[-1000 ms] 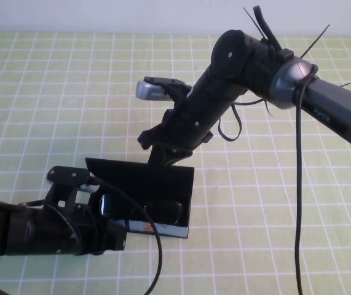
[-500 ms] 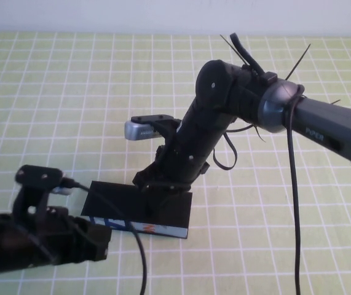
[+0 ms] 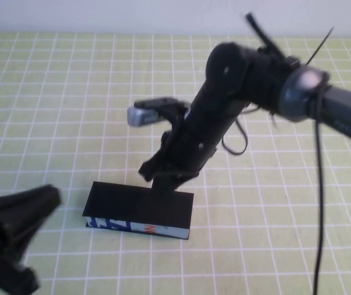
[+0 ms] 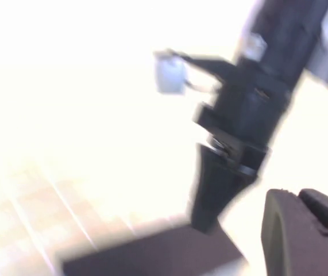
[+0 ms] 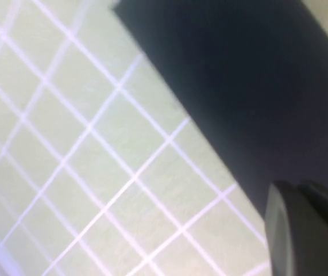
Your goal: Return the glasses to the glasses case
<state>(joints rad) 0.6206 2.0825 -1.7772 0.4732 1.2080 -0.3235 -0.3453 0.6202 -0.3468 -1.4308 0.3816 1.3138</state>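
The glasses case [image 3: 139, 208] lies closed on the green checked cloth, its flat black lid down and its blue, white and orange front side [image 3: 132, 226] facing me. The glasses are hidden. My right gripper [image 3: 163, 186] points down with its fingers together, its tip at the lid's back edge, holding nothing. The left wrist view shows it as a black point [image 4: 205, 221] above the case [image 4: 152, 256]. The right wrist view shows the dark lid [image 5: 238, 75] by the right gripper [image 5: 293, 192]. My left gripper [image 3: 46, 200] is blurred at the lower left, apart from the case, shut and empty [image 4: 296, 198].
The green checked cloth [image 3: 52, 92] covers the whole table. The right arm [image 3: 255, 80] reaches in from the right, with loose black cables hanging beside it. The left arm [image 3: 3, 246] fills the lower left corner.
The case lid, open a second ago with the glasses showing inside, now lies shut. My left gripper has pulled back from the case to the lower left. My right gripper is still at about the same height.
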